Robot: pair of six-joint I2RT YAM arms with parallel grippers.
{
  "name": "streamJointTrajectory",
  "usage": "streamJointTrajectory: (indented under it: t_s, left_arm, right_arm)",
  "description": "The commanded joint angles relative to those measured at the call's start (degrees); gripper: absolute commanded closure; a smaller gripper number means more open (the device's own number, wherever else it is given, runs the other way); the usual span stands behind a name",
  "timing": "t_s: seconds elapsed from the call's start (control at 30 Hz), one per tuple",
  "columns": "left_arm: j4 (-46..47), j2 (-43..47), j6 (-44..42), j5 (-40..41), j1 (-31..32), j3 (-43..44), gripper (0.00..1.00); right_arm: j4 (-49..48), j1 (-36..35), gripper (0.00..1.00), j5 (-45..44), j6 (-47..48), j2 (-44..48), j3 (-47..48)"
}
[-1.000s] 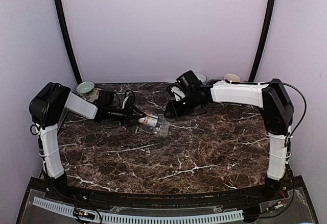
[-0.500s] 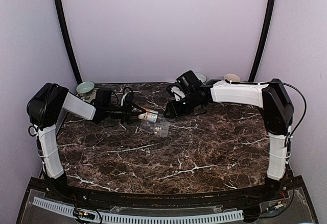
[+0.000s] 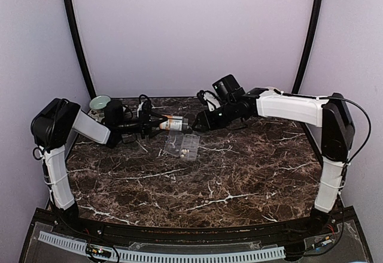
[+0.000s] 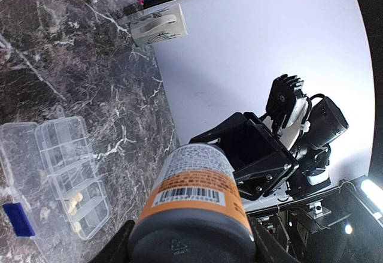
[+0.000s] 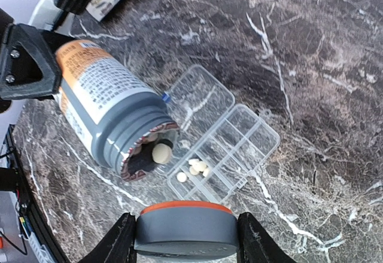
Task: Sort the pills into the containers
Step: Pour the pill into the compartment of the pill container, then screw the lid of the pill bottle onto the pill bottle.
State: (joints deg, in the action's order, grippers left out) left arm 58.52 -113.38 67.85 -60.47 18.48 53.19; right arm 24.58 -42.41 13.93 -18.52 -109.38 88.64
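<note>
Nearest you on the dark marble table (image 3: pixel 197 197) lies the clear box (image 3: pixel 182 146), opened flat, with its lid folded out beside the tray half. A few pills (image 5: pixel 192 168) rest in the compartments (image 5: pixel 230 146) at one end of that tray. In the top view they show only as pale specks at the box's near end. A small blue piece (image 4: pixel 15 218) sits at the lid's edge.

Just beyond the box, your two grippers face each other tip to tip. Your left gripper (image 4: pixel 191 248) is clamped on the bottle (image 4: pixel 191 197) and holds it on its side, clear of the table, with its mouth toward the right arm. The bottle is uncapped. In the right wrist view one pill (image 5: pixel 161 153) sits right at the lip of the opening. From above, the bottle lies just past the box's far edge. How high it hangs, you cannot tell from these views.

Your right gripper (image 5: pixel 187 233) is closed on the grey cap (image 5: pixel 187 224), which has an orange ring on top. It holds the cap close to the bottle's mouth, with a gap between them.

Farthest off, a pale green bowl (image 3: pixel 100 102) sits in the far left corner behind your left arm. A patterned mug (image 4: pixel 157 28) sits at the table's far edge against the wall.
</note>
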Motion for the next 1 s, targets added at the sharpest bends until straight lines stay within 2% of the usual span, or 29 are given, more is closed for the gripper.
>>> streamJointTrajectory:
  t_s: [0.0, 0.1, 0.27, 0.37, 0.77, 0.97]
  left_arm:
    - [12.61, -0.79, 8.44, -0.92, -0.29, -0.48, 0.92]
    - [18.46, -1.86, 13.23, -0.20, -0.29, -0.58, 0.92]
    - [35.25, -5.56, 26.46, 3.38, -0.29, -0.59, 0.92]
    - [40.92, -7.03, 31.04, 5.61, -0.29, -0.24, 0.92]
    - [41.23, -7.08, 35.72, 4.14, -0.13, 3.09, 0.92]
    - [41.24, -5.36, 39.70, 4.42, 1.03, 7.08, 0.92]
  right_arm:
    - [-2.85, 0.38, 0.65, 1.16, -0.03, 3.88, -0.17]
    - [-2.94, 0.32, 0.65, 1.03, 0.04, 4.87, 0.48]
    - [-2.89, 0.40, 0.65, 0.70, 0.58, 6.10, 1.85]
    - [-3.44, 0.65, 0.65, 1.52, 0.83, 6.86, 2.01]
    - [-6.51, 2.88, 0.63, 8.26, 0.42, 9.02, 2.28]
    - [-4.40, 3.38, 0.62, 10.81, 0.81, 9.50, 6.18]
